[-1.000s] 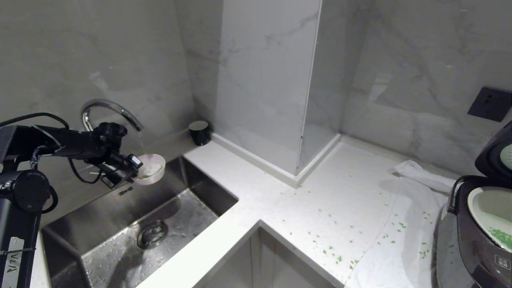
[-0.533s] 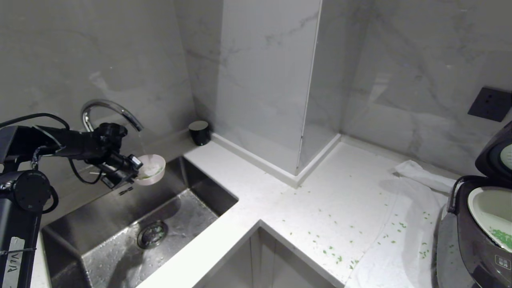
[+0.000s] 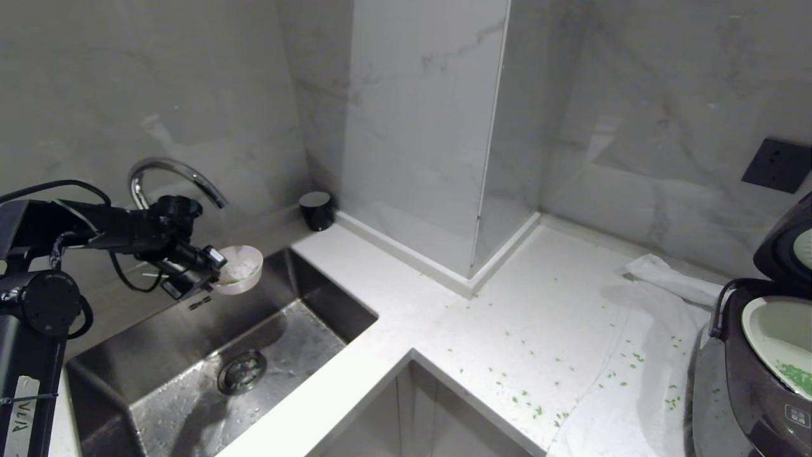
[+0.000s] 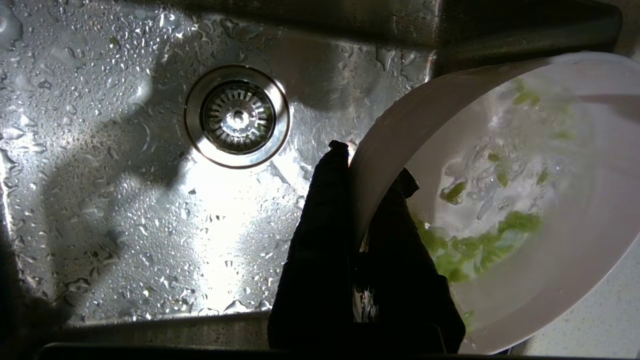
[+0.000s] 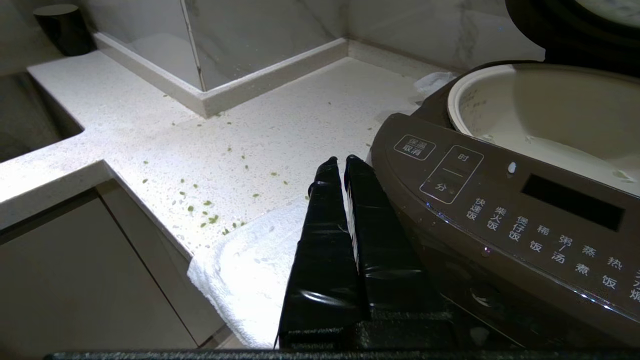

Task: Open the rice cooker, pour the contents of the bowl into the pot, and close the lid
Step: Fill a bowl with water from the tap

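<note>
Over the steel sink point(image 3: 304, 298), just below the tap's point(image 3: 171, 170) spout, my left gripper point(image 3: 216, 270) point(image 4: 372, 162) is shut on the rim of the pale pink bowl point(image 3: 244, 270) point(image 4: 550, 280). One finger is outside the rim and one inside. Green chopped bits point(image 4: 480, 250) float in water inside the bowl. At the far right the rice cooker point(image 3: 748, 387) point(image 5: 500, 210) stands with its lid point(image 3: 783, 244) raised. Its whitish pot point(image 3: 771, 324) point(image 5: 540, 110) holds some green bits point(image 3: 796, 376). My right gripper point(image 5: 341, 161) is shut and empty, beside the cooker's front panel.
The sink's drain point(image 3: 241, 371) point(image 4: 236, 116) lies under the bowl. A black cup point(image 3: 316, 209) stands in the counter's back corner. A white towel point(image 3: 641, 355) lies under and left of the cooker. Green bits point(image 3: 526, 400) are scattered on the counter. A dark socket point(image 3: 777, 164) is on the wall.
A faint thread of water from the tap into the bowl showed earlier and still shows now. The bowl and both arms have kept still.
</note>
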Controlling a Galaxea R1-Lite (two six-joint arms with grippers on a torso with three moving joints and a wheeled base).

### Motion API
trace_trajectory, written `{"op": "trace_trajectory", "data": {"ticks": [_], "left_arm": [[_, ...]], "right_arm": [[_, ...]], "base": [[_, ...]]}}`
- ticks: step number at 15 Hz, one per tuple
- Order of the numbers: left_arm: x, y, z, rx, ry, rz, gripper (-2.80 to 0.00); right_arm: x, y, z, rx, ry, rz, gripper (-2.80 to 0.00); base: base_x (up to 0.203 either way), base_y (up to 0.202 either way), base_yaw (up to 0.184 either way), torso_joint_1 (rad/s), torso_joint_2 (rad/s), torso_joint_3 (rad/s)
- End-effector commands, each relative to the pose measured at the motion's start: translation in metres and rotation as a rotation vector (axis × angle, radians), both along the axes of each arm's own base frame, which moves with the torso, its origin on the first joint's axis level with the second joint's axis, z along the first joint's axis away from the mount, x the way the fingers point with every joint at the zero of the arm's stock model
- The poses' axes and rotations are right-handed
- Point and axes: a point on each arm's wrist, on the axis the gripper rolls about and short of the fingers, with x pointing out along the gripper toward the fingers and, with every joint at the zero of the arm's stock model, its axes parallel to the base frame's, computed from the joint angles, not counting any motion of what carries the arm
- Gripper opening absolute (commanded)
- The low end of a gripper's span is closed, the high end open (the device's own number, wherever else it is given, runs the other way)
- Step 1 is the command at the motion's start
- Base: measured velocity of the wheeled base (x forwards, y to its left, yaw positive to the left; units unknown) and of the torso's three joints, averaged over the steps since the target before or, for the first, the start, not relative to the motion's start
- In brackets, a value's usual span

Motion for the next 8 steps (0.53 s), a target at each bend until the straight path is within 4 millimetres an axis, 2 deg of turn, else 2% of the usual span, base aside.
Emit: {"op": "trace_trajectory", "data": {"ticks": [1,8], "left_arm": [[-0.001,0.000,0.001,-0.003,0.002,0.004,-2.80],[-0.003,-0.010,0.004,-0.024,0.018,0.009,-2.80]], "right_arm": [[0.000,0.000,0.000,0.000,0.001,0.001,-2.80],[0.000,0.000,0.000,0.000,0.002,0.001,-2.80]], "base": [[0.000,0.000,0.000,0.000,0.00,0.000],[0.000,0.000,0.000,0.000,0.00,0.000]]}}
